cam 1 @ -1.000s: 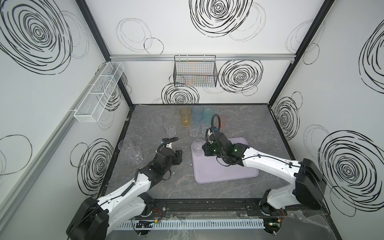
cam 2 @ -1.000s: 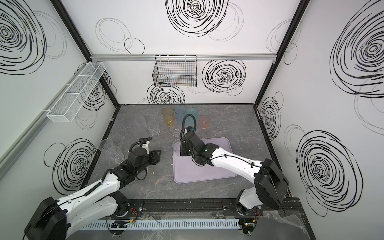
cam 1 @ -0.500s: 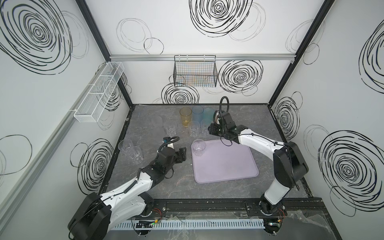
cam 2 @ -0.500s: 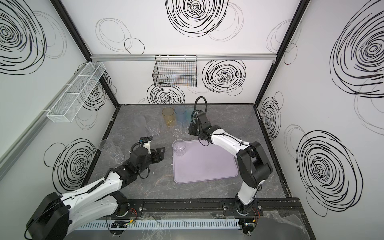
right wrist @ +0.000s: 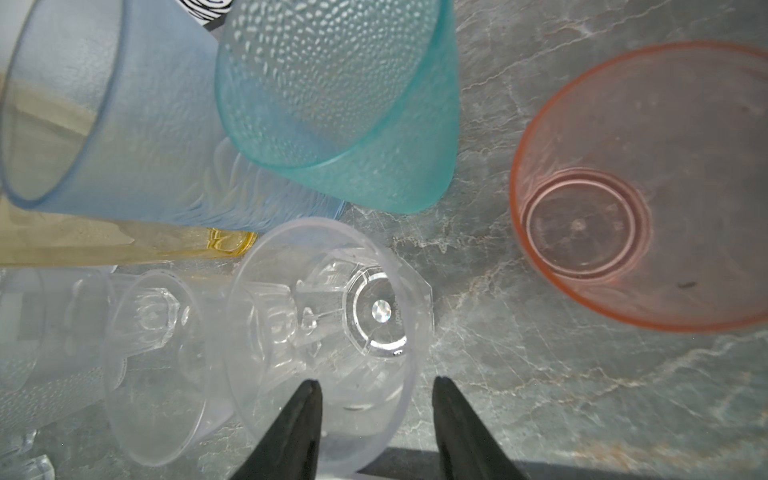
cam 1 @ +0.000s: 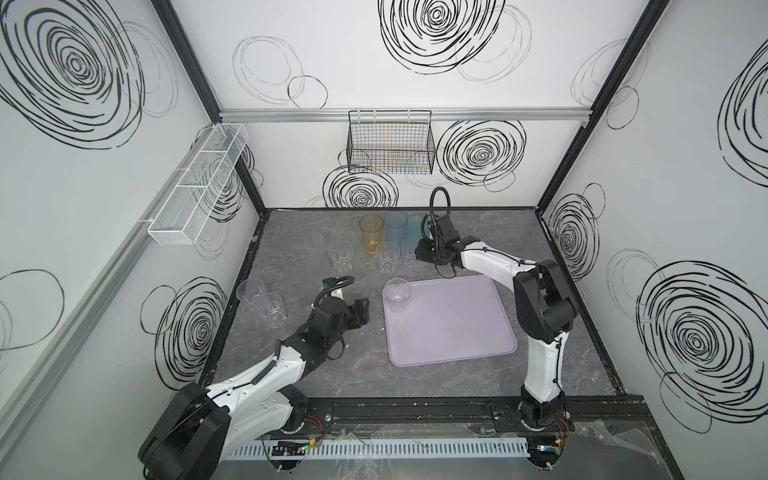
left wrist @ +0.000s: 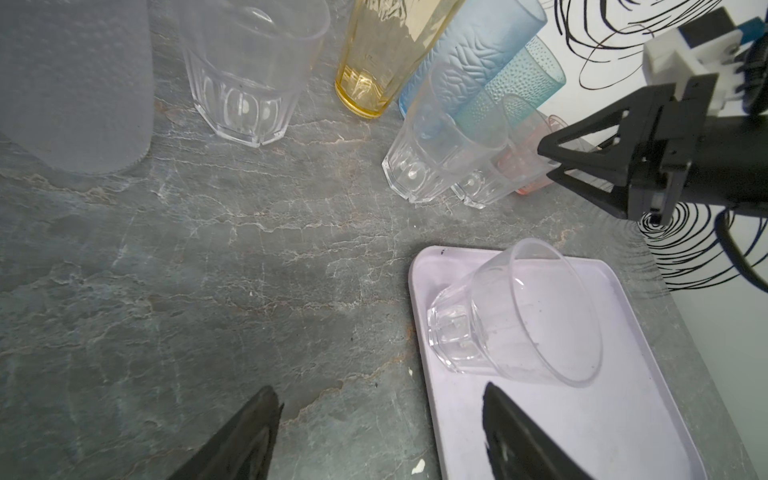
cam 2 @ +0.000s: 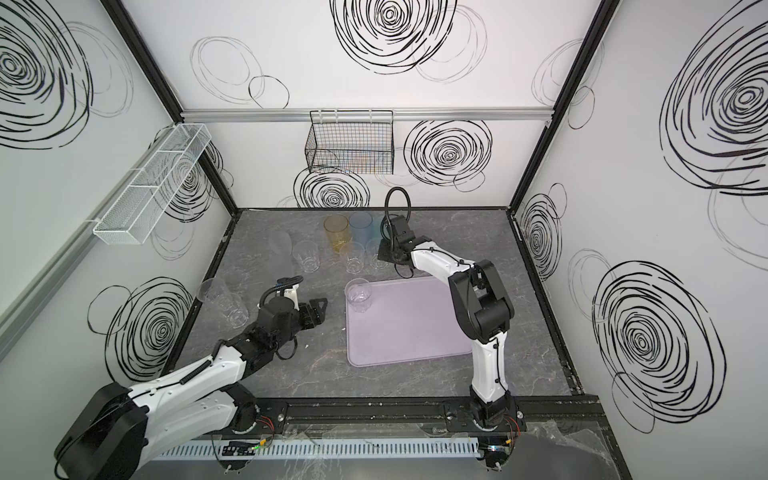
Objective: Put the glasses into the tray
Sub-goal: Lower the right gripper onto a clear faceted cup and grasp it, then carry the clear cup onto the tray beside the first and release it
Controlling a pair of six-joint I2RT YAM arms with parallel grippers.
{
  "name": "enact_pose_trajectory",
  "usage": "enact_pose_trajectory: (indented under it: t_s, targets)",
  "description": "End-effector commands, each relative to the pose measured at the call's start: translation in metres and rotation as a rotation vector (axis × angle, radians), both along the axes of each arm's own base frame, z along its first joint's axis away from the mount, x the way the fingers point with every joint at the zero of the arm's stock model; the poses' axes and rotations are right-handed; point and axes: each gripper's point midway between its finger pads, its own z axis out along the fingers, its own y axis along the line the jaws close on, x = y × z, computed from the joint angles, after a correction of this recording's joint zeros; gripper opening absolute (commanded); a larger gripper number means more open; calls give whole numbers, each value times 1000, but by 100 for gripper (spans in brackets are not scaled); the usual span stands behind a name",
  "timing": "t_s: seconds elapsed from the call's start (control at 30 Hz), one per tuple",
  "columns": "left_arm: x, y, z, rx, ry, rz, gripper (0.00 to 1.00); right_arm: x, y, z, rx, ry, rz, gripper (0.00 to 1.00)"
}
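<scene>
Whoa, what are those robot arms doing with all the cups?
Two robot arms are putting plastic glasses onto the flat pale lilac plastic tray. One clear plastic tumbler already stands in the tray's far left corner. The right end effector is open, its jaws astride the rim of a second clear plastic tumbler on the grey marbled table, near the teal dotted tumbler and the short pink tumbler. The left end effector hovers open and empty beside the tray.
</scene>
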Motion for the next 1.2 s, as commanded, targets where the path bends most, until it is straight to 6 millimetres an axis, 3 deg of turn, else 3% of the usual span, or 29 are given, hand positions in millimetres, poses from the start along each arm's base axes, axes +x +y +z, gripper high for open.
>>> enact_pose_trajectory:
  t_s: [0.0, 0.4, 0.67, 0.77, 0.87, 1.17]
  targets:
    - [6, -4, 10, -47, -42, 4, 80, 5, -7, -2, -43, 4, -13, 38]
    - [-1, 2, 15, -71, -49, 21, 80, 4, -20, 13, -82, -30, -36, 14]
    - [-7, 2, 17, -95, -59, 29, 80, -6, -37, 61, -99, -113, -54, 11]
    - [-6, -1, 21, -86, -72, 23, 80, -17, -41, 76, -89, -128, -50, 11]
    - [-4, -4, 23, -70, -74, 18, 80, -36, -48, 77, -89, -119, -42, 10]
    - [-1, -19, 11, -55, -39, -22, 79, -110, -69, 54, -132, -62, 7, 10]
